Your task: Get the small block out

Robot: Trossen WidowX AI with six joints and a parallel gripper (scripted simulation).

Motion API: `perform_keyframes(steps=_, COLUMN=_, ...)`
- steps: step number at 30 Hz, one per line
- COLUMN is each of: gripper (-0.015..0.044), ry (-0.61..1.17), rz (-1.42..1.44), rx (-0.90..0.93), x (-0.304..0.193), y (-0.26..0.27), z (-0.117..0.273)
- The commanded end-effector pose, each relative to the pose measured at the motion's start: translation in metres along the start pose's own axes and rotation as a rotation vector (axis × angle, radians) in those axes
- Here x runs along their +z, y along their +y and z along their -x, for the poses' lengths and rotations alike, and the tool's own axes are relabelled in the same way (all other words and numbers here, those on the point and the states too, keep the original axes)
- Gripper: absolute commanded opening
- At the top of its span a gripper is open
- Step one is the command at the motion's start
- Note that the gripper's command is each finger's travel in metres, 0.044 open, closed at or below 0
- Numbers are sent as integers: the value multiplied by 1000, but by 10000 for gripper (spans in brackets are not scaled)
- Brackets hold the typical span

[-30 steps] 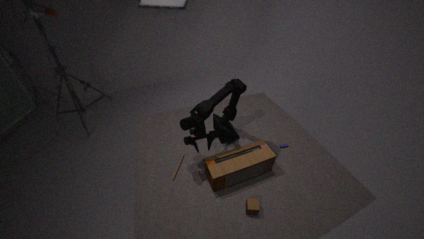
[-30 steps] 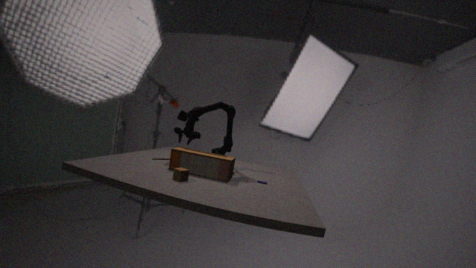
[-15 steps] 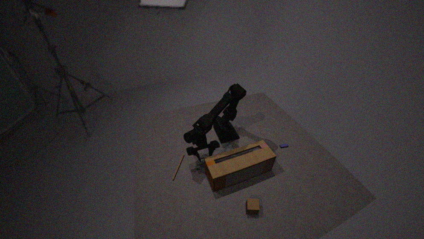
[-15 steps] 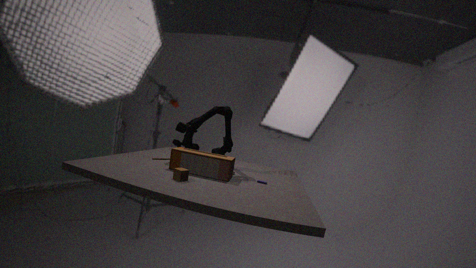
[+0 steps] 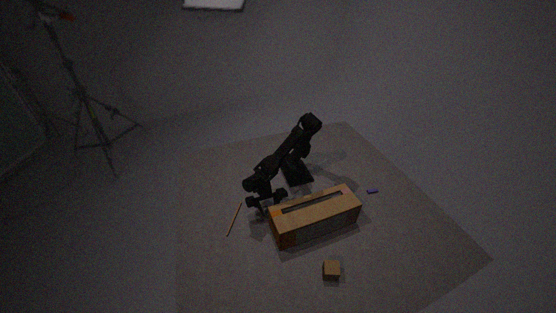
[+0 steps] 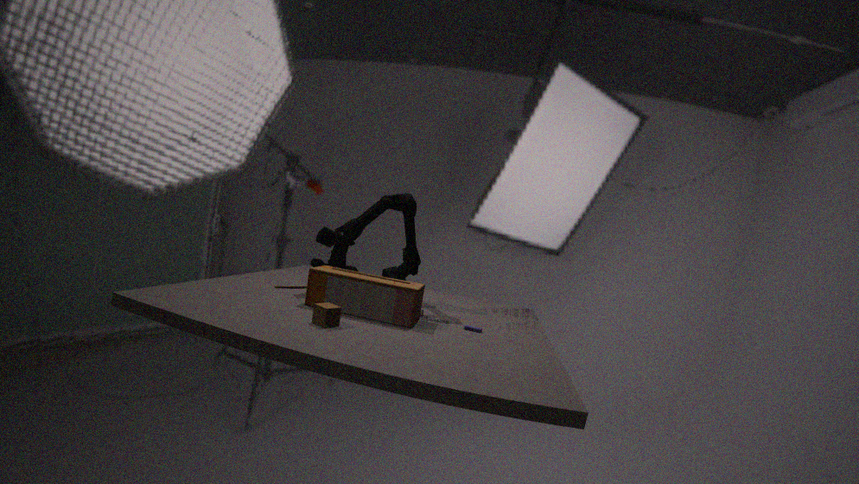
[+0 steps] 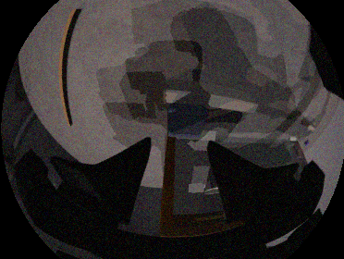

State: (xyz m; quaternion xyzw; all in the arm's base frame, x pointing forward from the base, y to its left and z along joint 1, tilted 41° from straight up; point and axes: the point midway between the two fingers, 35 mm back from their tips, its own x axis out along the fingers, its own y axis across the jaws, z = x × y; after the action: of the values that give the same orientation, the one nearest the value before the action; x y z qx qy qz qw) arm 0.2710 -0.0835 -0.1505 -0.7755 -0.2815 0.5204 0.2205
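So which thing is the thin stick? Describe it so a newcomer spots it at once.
Find the long wooden box on the table. Off its orange-marked end, the thin stick lies flat, apart from the box. It is long and slender, unlike the stubby purple piece beyond the opposite end.
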Motion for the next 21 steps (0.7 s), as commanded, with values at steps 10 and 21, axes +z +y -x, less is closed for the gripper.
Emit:
perform_keyframes(steps=10, gripper=285, ry=1, rz=-7, rx=-10, x=10, y=-3, z=-19)
perform_keyframes(steps=21, gripper=180, ry=1, rz=-7, rx=-11, x=14, y=-4, z=-26)
